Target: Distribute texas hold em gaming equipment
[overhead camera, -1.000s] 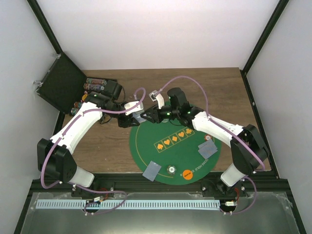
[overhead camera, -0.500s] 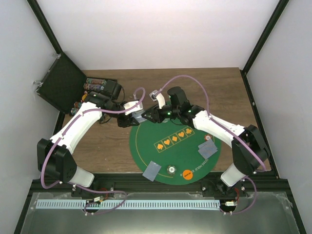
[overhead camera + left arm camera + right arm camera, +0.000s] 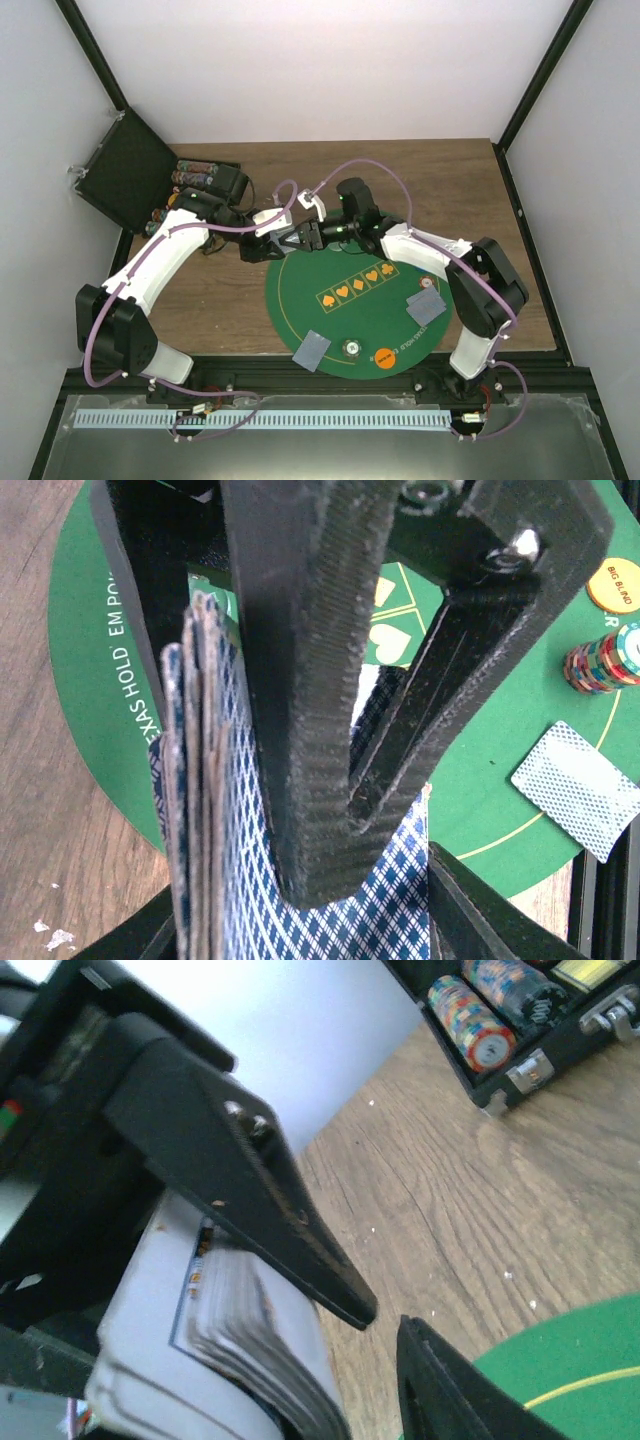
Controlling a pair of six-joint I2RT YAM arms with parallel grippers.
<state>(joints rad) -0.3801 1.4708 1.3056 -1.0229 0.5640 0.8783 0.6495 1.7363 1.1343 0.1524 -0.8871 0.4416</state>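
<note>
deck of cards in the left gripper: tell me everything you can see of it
The thick deck of playing cards, blue-and-white lattice backs, white face, is clamped in the left gripper over the far-left rim of the round green felt mat. Card edges look worn and slightly fanned. Black fingers of the right gripper reach in alongside the backs; contact unclear.

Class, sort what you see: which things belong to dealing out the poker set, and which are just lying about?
Belong: deck of cards, dealt cards, chip stack, big blind button, green mat, chip case.
Just there: purple cables, wooden table.
</note>
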